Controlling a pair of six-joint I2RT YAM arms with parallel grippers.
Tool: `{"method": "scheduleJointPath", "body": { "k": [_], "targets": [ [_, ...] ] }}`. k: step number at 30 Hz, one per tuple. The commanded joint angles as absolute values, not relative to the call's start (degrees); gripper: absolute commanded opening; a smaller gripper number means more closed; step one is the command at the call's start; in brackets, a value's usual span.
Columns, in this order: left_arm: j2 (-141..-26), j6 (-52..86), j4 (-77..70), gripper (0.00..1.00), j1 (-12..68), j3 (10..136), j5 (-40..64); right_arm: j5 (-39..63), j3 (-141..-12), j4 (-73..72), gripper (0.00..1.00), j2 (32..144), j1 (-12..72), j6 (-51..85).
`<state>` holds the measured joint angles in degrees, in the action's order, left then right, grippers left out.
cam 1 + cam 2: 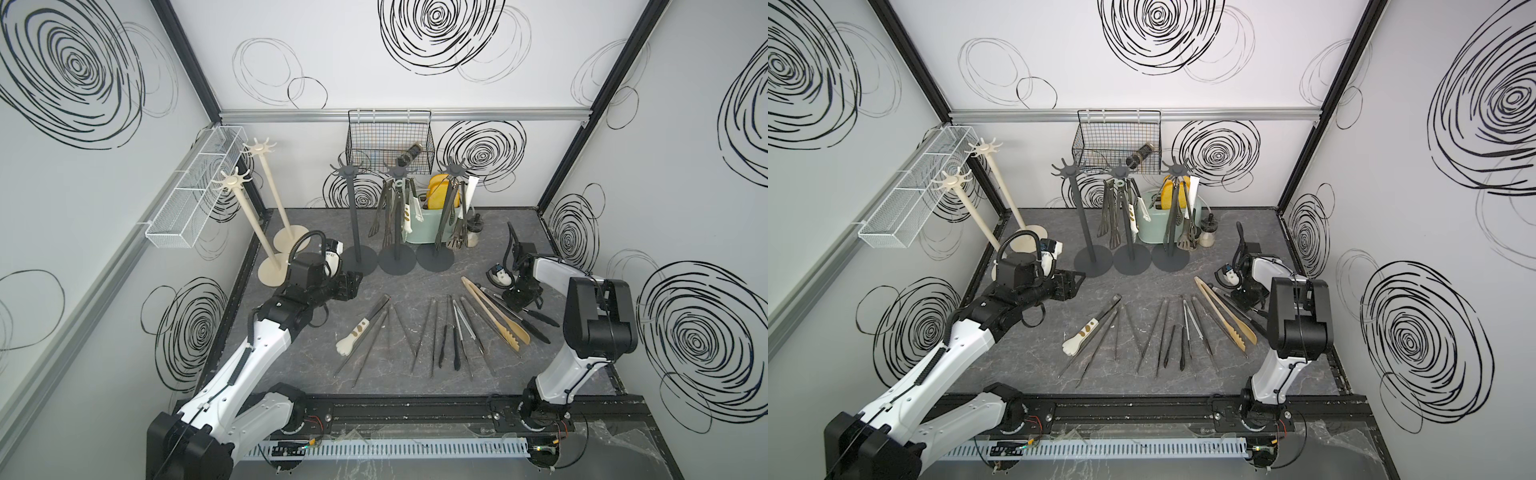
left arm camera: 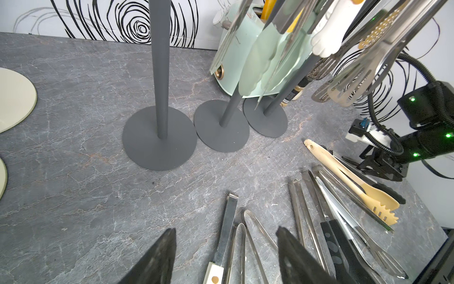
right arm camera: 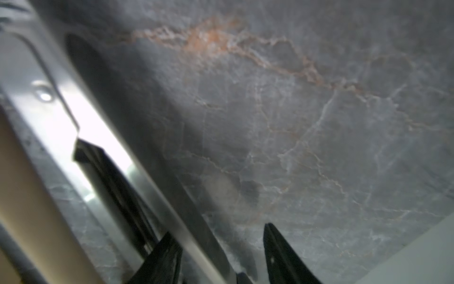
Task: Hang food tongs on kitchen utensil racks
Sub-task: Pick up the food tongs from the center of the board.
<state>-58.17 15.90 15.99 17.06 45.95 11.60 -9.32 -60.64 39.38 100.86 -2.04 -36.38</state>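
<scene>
Food tongs [image 1: 432, 332], slim steel, black-tipped, tan and cream-headed, lie fanned on your grey marbled tabletop [image 1: 316, 386]. More hang from two of the three dark grey star-topped pole racks [image 1: 397, 262] behind. Your left gripper [image 2: 226, 230] hovers beside them, jaws wide apart and empty. Your right gripper [image 3: 218, 228], low at the table, straddles a steel tong arm [image 3: 113, 145], jaws apart and not clamped.

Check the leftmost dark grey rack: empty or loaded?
Empty: the leftmost dark grey rack has nothing on its hooks, and its pole shows bare down to the base.
</scene>
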Motion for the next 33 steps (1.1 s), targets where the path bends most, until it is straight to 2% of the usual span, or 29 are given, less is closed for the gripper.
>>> {"method": "scheduleJointPath", "body": {
  "k": [1, 11, 24, 33],
  "targets": [
    [-58.44, 15.73, 13.27, 0.68, 16.45, 45.22, 12.47, -7.09, -59.55, 39.26, 0.55, 102.81, -1.56, -37.88],
    [-58.92, 15.89, 13.01, 0.68, 16.17, 45.09, 12.60, -9.71, -59.24, 34.67, 0.46, 106.77, -4.12, -35.63],
    [-59.60, 16.36, 12.57, 0.68, 15.45, 44.98, 12.68, -11.11, -62.01, 31.64, 0.40, 108.41, -9.40, -31.34],
    [-59.59, 16.31, 12.57, 0.68, 15.16, 44.91, 12.84, -9.49, -63.08, 32.74, 0.16, 109.77, -9.89, -30.51]
  ]
}}
